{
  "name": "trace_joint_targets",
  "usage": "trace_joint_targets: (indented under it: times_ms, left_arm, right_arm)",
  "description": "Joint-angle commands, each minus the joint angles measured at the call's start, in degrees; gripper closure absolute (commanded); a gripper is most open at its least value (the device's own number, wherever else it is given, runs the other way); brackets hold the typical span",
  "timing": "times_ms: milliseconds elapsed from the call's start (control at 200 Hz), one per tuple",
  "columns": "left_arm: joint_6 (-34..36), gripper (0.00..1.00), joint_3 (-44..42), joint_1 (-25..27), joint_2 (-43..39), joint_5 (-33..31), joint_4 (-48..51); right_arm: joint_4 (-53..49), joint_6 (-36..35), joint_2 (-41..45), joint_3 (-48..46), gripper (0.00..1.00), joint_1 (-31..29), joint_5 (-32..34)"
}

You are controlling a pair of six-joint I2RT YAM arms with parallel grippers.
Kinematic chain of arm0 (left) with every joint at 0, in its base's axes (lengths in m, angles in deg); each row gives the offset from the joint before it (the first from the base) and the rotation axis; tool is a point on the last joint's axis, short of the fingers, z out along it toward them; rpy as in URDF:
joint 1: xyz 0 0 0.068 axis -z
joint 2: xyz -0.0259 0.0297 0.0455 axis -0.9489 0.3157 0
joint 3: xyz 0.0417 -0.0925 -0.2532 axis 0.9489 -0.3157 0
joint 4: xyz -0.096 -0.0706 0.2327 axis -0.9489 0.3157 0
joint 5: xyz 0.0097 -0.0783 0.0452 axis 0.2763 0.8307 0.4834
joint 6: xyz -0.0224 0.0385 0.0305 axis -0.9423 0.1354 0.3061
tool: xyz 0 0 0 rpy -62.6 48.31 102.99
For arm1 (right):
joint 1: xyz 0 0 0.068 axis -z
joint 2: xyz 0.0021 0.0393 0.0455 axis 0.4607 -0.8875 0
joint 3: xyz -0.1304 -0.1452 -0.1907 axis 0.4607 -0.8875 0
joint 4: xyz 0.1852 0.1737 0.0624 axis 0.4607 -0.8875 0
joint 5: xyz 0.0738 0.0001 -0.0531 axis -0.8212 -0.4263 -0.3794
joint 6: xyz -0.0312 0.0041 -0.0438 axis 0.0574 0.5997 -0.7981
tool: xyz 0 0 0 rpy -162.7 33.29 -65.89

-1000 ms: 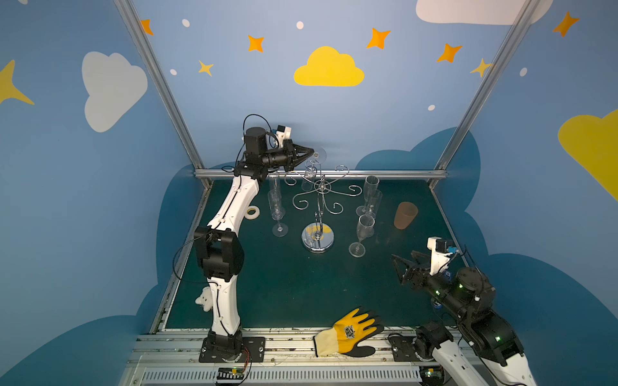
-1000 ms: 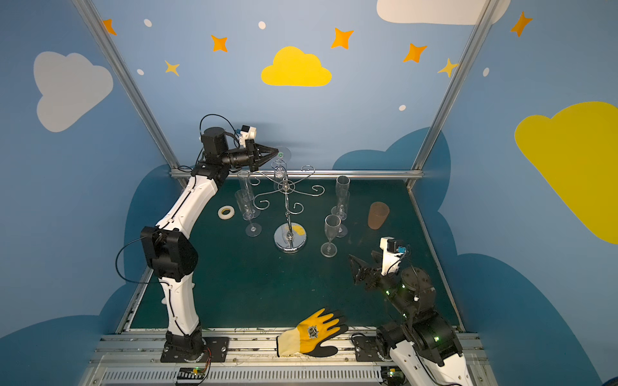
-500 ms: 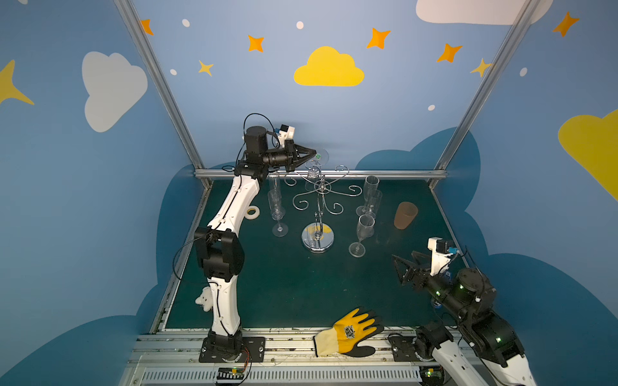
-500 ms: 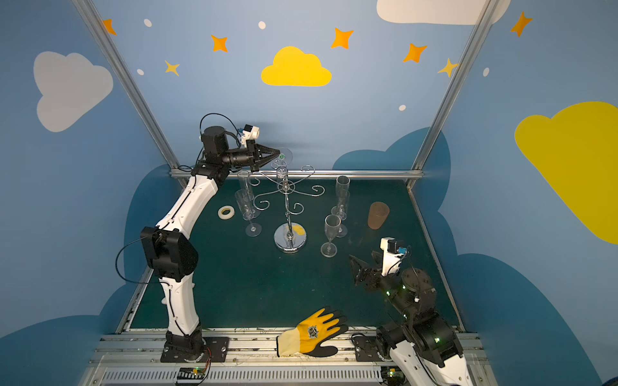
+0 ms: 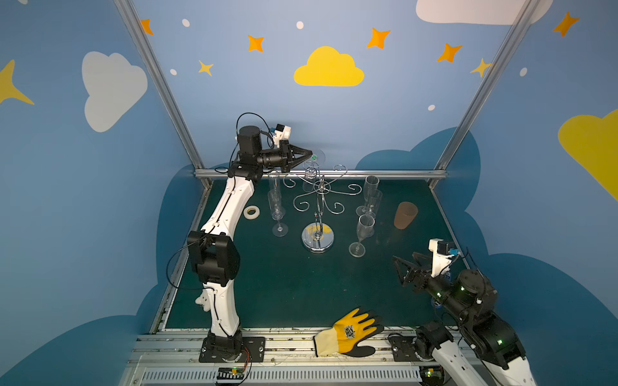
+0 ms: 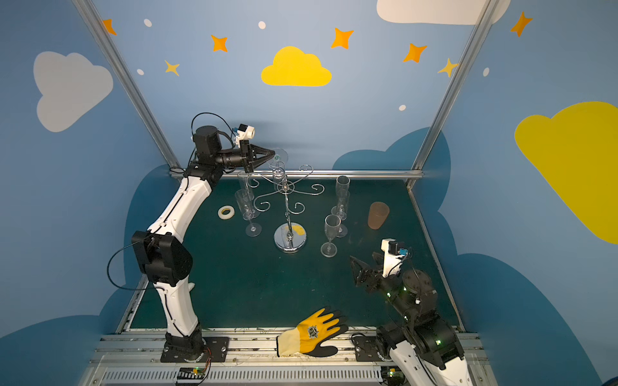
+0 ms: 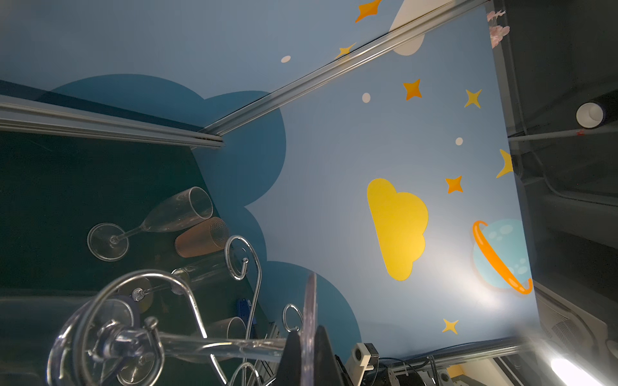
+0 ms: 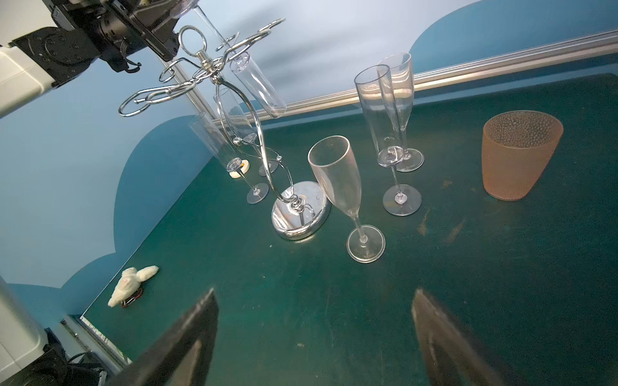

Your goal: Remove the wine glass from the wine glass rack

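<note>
Now, left pincer (image 5: 311,156) tight on the wine glass (image 8: 257,85) foot; right pincer (image 8: 314,295) wide apart, empty.

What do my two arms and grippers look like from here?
White shells, black joints on both. The left arm carries looping black cables; the right arm shows green lights. The left gripper and right gripper have black, tapering triangular jaws, each topped by a white camera block.

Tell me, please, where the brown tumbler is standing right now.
In both top views the brown tumbler stands upright on the right of the green mat, just right of two clear flutes and apart from them.
</note>
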Motion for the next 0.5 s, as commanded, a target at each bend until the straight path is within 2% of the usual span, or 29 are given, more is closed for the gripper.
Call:
trace_joint_targets:
  times_ms: [0,496]
  left_arm:
    - [0.69,0.97,-1.06,-0.71,-2.54,1.25,-2.11]
    - [-1.60,0.97,-6.43,-1.88,-6.07,2.34,-5.92]
  right_arm:
    - [-0.81,0.34,0.90,-0.44,0.10,-0.22,0.45]
    - [-1.35,0.67,1.42,-0.40,0.10,-0.22,0.36]
